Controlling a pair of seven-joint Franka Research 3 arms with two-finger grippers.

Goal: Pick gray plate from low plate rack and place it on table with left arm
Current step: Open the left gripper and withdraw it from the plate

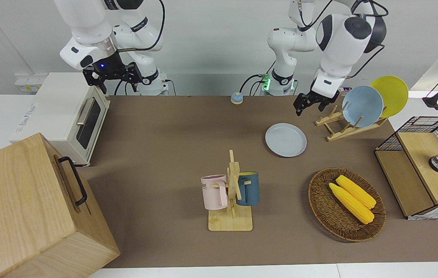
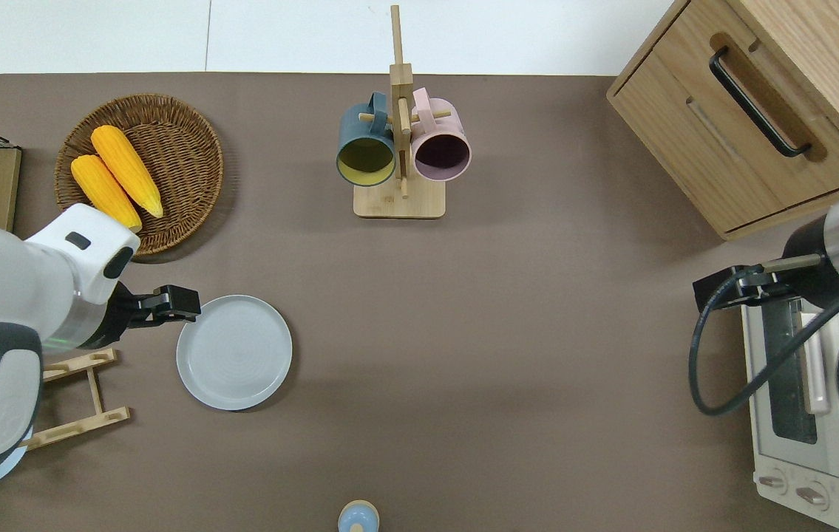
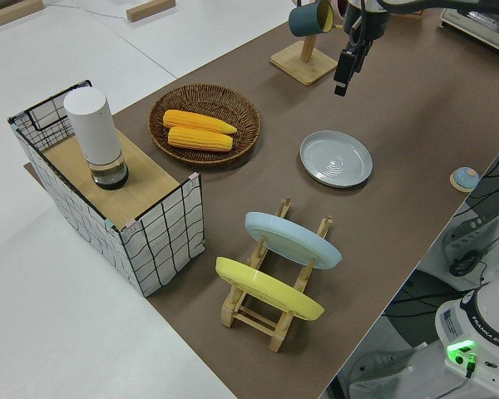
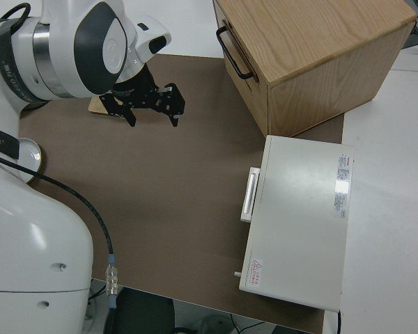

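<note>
Found the gray plate (image 1: pixel 286 139) lying flat on the table (image 1: pixel 172 127), just beside the low plate rack (image 1: pixel 340 127). Noted the left gripper (image 2: pixel 168 304) raised, jaws apparently open and empty, clear of the plate's rim. Recorded the right arm parked.

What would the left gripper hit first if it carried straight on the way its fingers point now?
Most likely the gray plate: the left gripper hangs empty, fingers aimed downward, above the rim of the gray plate. From the overhead view it could clip that rim; depth is unclear.
</note>
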